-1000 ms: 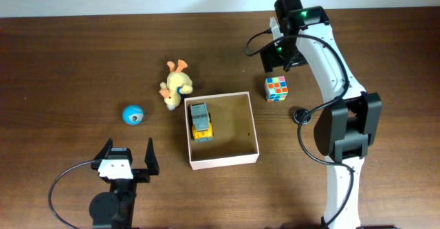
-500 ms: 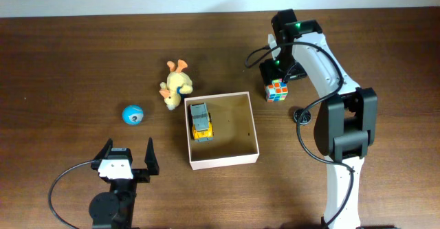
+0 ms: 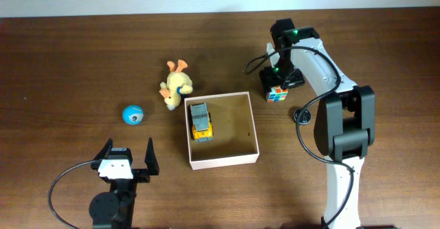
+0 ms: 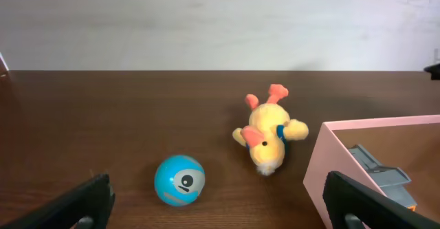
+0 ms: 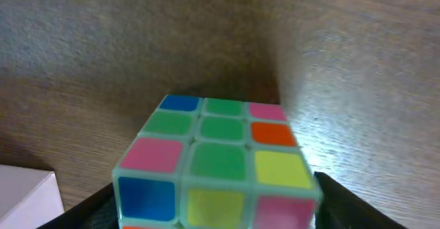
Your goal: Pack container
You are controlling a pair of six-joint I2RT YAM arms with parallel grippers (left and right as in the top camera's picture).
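The container (image 3: 221, 161) is a square cream-walled box with a tan floor at the table's middle, and a yellow and grey toy car (image 3: 201, 121) lies in its left part. A multicoloured puzzle cube (image 3: 277, 95) stands just right of the container's far corner. My right gripper (image 3: 275, 84) is down over the cube. In the right wrist view its open fingers (image 5: 216, 212) straddle the cube (image 5: 216, 157), one on each side. My left gripper (image 3: 127, 161) is open and empty near the front edge, left of the container. A container corner (image 5: 24, 194) shows in the right wrist view.
A yellow plush duck (image 3: 177, 84) lies off the container's far-left corner, and a blue ball (image 3: 133, 114) lies left of it. Both show in the left wrist view, the duck (image 4: 267, 133) and the ball (image 4: 179, 180), beside the container wall (image 4: 330, 167). A small round black object lies right of the container.
My right gripper has moved toward the front and down onto the cube, so it now covers only its far part. The left arm and the toys have not moved.
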